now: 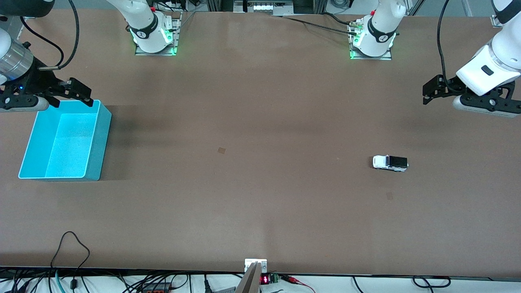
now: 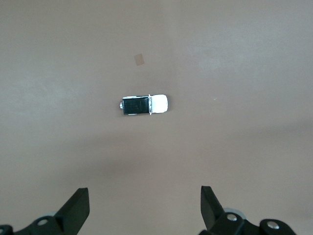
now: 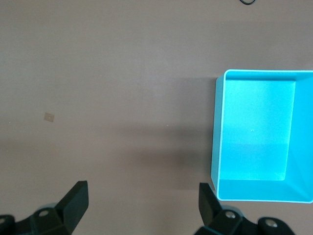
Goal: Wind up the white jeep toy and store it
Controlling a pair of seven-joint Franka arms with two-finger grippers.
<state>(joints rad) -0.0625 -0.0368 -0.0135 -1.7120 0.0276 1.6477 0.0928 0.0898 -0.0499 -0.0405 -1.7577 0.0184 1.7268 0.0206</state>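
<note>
The white jeep toy [image 1: 390, 162] stands on its wheels on the brown table toward the left arm's end, its black ribbed roof panel up. It also shows in the left wrist view [image 2: 144, 104], alone on the bare table. My left gripper [image 1: 431, 90] hangs in the air above the table's left-arm end, open and empty [image 2: 145, 205], well apart from the jeep. My right gripper [image 1: 75, 94] hangs open and empty [image 3: 144, 200] over the rim of the cyan bin [image 1: 101, 142] at the right arm's end.
The cyan bin [image 3: 217, 137] is open-topped and empty. Small square marks sit on the table near its middle [image 1: 222, 150] and nearer the front camera than the jeep [image 1: 389, 195]. Cables and a small device [image 1: 256, 270] line the table's front edge.
</note>
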